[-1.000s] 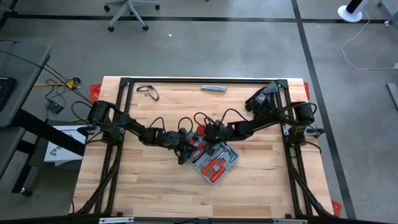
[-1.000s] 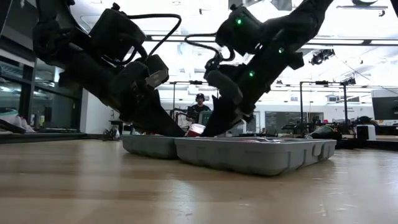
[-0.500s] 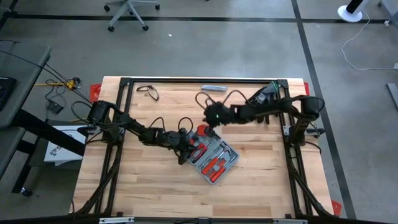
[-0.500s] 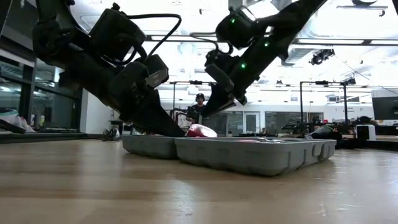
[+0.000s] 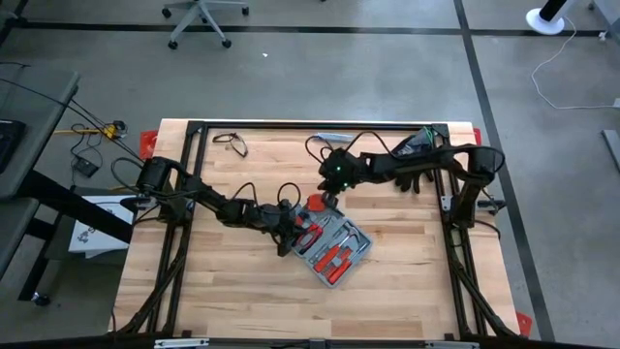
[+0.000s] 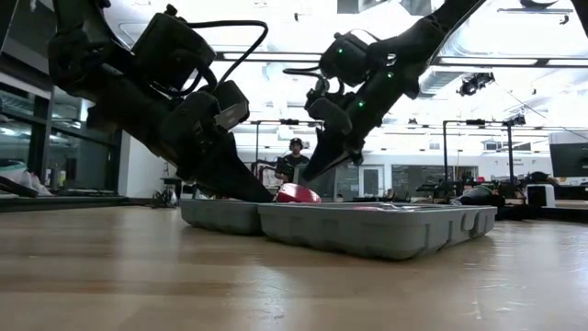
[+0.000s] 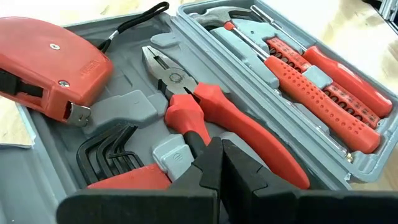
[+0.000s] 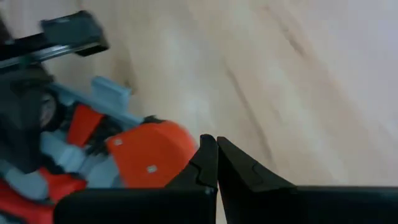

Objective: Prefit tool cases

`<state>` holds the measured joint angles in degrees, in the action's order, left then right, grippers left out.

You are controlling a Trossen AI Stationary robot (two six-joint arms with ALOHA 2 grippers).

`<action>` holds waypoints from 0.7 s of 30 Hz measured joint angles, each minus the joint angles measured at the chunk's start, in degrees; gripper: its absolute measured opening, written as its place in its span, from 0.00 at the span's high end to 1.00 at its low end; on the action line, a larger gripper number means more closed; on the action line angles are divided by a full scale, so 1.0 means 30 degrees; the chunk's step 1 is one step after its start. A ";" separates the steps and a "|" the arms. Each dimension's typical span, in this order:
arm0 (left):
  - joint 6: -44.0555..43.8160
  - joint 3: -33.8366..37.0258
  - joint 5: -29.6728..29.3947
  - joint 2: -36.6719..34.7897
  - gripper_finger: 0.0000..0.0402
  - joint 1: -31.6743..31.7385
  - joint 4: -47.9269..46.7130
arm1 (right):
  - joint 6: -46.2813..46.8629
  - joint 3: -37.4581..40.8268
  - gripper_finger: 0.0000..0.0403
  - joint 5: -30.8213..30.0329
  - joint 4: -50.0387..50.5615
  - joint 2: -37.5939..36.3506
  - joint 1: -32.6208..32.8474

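Case [image 5: 329, 247] laid open at frame centre, tools exposed for fitting. Left claw [image 7: 221, 163] closed, pressed over pliers [image 7: 205, 112]. Right claw [image 5: 327, 194] closed, empty, held above tape measure [image 8: 146, 155].

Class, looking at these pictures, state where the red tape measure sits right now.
The red tape measure lies in the open tool case near the table's middle in the high view, at the case's far end, beside the pliers and just ahead of the left gripper.

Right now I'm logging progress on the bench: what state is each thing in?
tool case: lid open, flat on the table, tools inside
tape measure: lying in the case
pliers: seated in slot, shut
left hand: shut, empty, over the case
right hand: shut, empty, raised off the case
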<state>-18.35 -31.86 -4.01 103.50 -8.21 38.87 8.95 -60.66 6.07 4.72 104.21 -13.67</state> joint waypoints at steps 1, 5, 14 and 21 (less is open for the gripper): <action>0.0000 0.0000 -0.0005 0.0000 1.00 0.0000 0.0000 | 0.0003 0.0000 1.00 0.0172 -0.0060 0.0112 0.0053; -0.0007 0.0009 0.0064 0.0000 1.00 -0.0004 -0.0010 | 0.0268 0.0000 1.00 0.0570 -0.0343 0.1055 0.0310; -0.0007 0.0007 0.0241 0.0000 1.00 -0.0051 -0.0038 | 0.0855 -0.0033 1.00 -0.0307 0.2564 0.0675 0.1350; 0.0007 0.0007 0.0185 0.0000 1.00 -0.0034 -0.0039 | 0.0468 0.0038 1.00 -0.3195 0.2489 -0.0520 0.2139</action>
<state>-18.33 -31.83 -3.46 103.50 -8.31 38.76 10.35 -60.55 -3.51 12.19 102.65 -7.25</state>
